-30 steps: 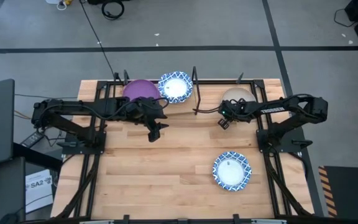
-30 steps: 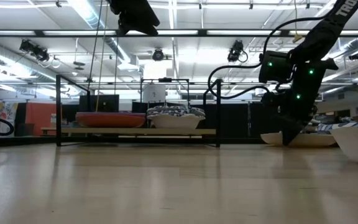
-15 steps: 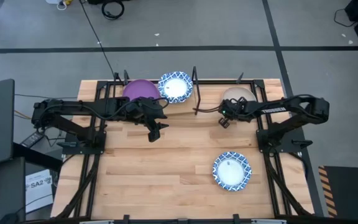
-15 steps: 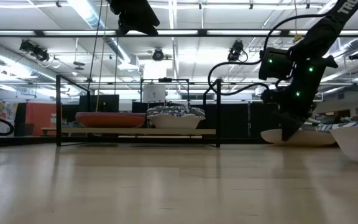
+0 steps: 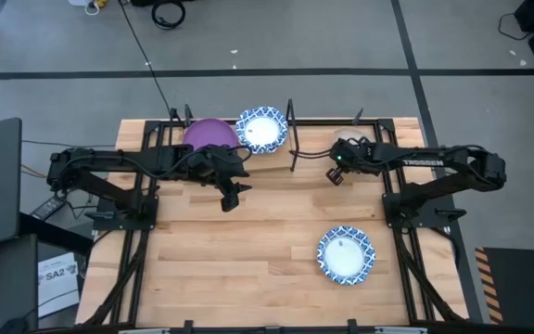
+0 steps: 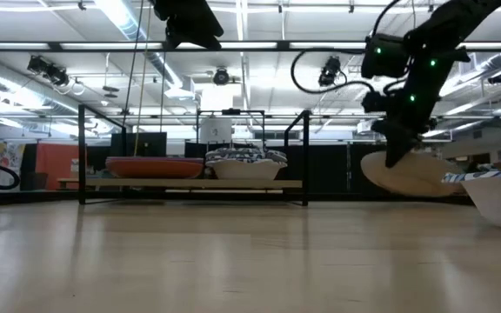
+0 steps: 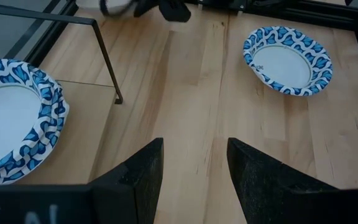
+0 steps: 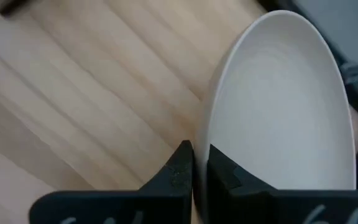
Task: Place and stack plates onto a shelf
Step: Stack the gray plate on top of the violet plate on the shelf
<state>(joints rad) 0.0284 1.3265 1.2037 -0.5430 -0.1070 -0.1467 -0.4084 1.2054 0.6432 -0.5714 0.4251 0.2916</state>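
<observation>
One beige plate (image 6: 407,175) pinched at rim by right gripper (image 8: 194,165), clear of surface (image 6: 233,261); left gripper (image 7: 194,165) parted, empty.

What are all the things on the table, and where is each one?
Round purple plate: one, on the shelf's left half.
Blue-and-white patterned plate with white centre: one, on the shelf beside the purple plate.
Second blue-and-white patterned plate: one, on the tabletop, front right.
Plain beige plate: one, lifted off the table at the right, tilted.
Shelf: one, light wooden board in a black metal frame, at the table's back.
Wooden tabletop: one, light wood.
Left gripper: one, dark, open, in front of the shelf, empty.
Right gripper: one, dark, shut on the beige plate's rim.
</observation>
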